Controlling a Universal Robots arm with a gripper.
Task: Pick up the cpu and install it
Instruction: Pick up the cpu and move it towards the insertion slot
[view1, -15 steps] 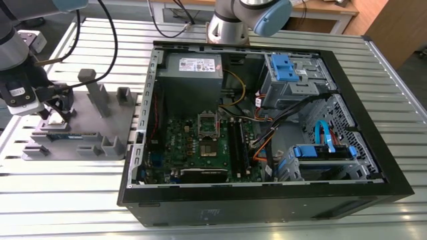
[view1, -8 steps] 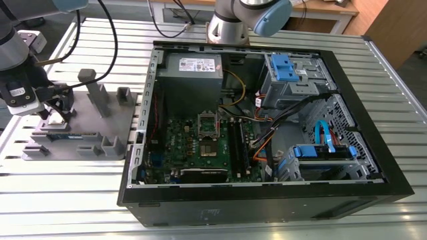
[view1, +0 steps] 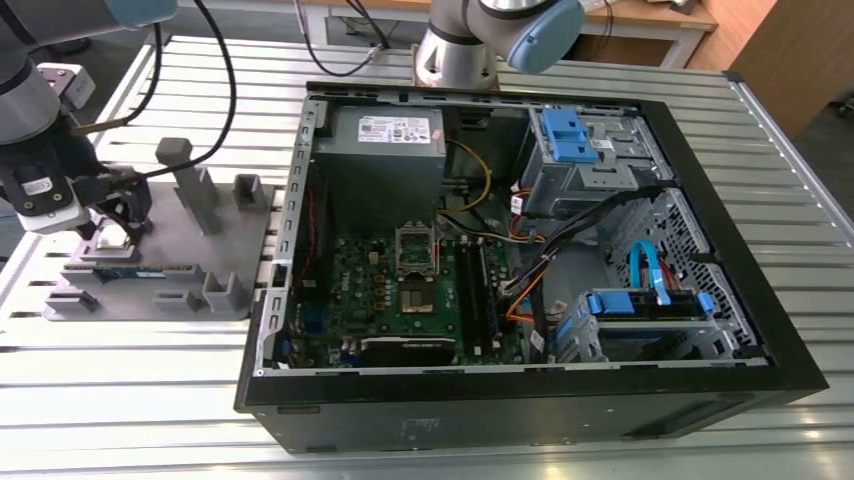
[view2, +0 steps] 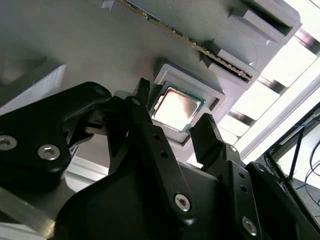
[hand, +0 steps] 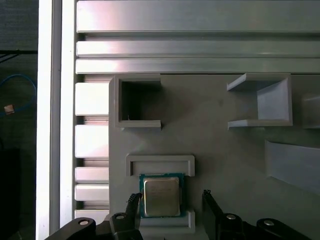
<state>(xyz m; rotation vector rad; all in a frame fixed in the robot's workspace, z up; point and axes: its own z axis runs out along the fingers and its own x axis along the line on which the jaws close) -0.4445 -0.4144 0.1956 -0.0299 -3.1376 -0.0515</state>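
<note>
The cpu (hand: 161, 196), a small square chip with a shiny silver top, lies flat in a shallow pocket of the grey fixture plate (hand: 225, 140). My gripper (hand: 171, 202) is open and hangs just above it, with one black finger on each side of the chip. In the second wrist view the cpu (view2: 176, 107) shows between the fingertips (view2: 206, 129) of my gripper (view2: 175, 114), and nothing is held. In the exterior view my gripper (view1: 114, 222) is over the cpu (view1: 115, 240) at the exterior view's left. The metal-framed socket (view1: 416, 251) sits on the motherboard inside the open computer case (view1: 747, 300).
A long memory stick (view1: 118, 270) lies in a slot of the fixture plate (view1: 187, 255) beside the cpu pocket. Grey posts (view1: 187, 185) and brackets stand up from the plate. Cables, drive cages (view1: 587, 150) and a power supply (view1: 387, 135) crowd the case on the slatted metal table (view1: 134, 400).
</note>
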